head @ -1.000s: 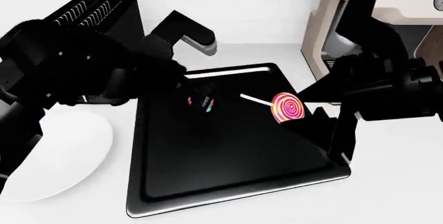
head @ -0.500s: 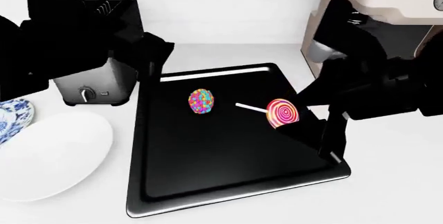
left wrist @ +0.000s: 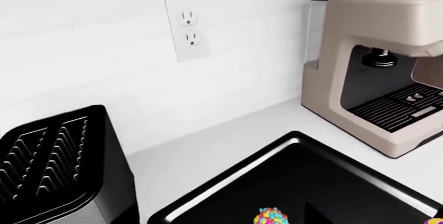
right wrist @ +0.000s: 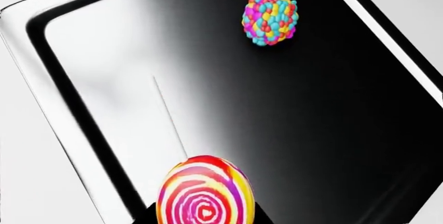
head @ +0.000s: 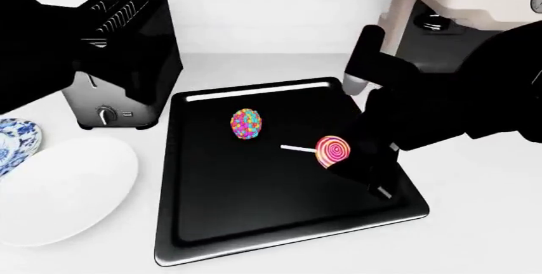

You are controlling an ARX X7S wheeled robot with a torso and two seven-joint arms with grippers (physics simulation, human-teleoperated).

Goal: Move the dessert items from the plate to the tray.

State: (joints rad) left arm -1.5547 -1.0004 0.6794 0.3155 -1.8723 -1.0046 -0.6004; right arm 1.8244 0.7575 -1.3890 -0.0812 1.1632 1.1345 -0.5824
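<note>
The glossy black tray (head: 280,223) lies in the middle of the counter. The bead-covered candy ball (head: 246,124) rests on its far left part, free of both grippers; it also shows in the right wrist view (right wrist: 271,16) and at the edge of the left wrist view (left wrist: 271,217). My right gripper (head: 343,158) is shut on the swirl lollipop (head: 333,151), low over the tray's right side, stick pointing left. In the right wrist view the lollipop (right wrist: 205,195) sits between the dark fingers of the right gripper (right wrist: 207,216). My left arm is raised at far left, holding nothing.
A black toaster (head: 127,58) stands left of the tray. A large white plate (head: 59,191) and a blue patterned plate (head: 13,141) lie at the left. A beige coffee machine (head: 457,7) stands at the back right. A wall outlet (left wrist: 188,27) is behind.
My left gripper let go of the candy ball and rose up and to the left. My right gripper carried the lollipop lower and a little left over the tray.
</note>
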